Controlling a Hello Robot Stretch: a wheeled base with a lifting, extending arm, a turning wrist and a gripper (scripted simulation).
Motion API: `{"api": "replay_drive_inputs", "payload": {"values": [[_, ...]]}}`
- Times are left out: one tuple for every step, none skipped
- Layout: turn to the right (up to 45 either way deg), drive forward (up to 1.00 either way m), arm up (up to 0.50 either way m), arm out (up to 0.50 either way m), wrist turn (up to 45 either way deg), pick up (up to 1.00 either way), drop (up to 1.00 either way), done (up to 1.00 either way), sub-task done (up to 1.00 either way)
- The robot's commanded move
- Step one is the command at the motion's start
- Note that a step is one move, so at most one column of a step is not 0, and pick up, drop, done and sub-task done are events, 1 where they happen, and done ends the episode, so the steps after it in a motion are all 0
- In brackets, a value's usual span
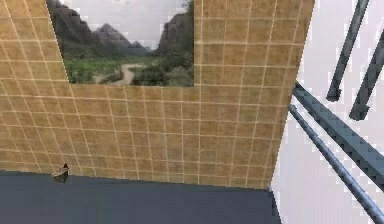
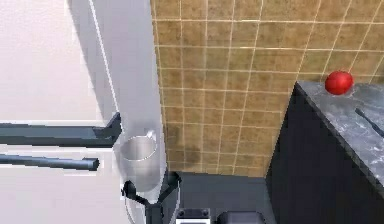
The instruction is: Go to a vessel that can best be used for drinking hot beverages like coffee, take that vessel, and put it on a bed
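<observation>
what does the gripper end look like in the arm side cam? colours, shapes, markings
The gripper has a dark, near-black body with two thin fingers of the same dark colour. To its right, at the picture's bottom edge, sits one small white patch with black marks. I can't make out any cables.

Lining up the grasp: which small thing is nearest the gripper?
The pale grey cup-shaped vessel, just above the gripper in the picture; the red round thing sits far right on the dark counter.
</observation>
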Motion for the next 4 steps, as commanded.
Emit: {"api": "replay_drive_inputs", "payload": {"values": [[0.0, 0.05, 0.0, 0.0, 0.0, 0.0, 0.0, 0.0, 0.0], [-45.0, 0.0, 0.0, 0.0, 0.0, 0.0, 0.0, 0.0, 0.0], [-42.0, 0.0, 0.0, 0.0, 0.0, 0.0, 0.0, 0.0, 0.0], [0.0, 1.0, 0.0, 0.0, 0.0, 0.0, 0.0, 0.0, 0.0]]}}
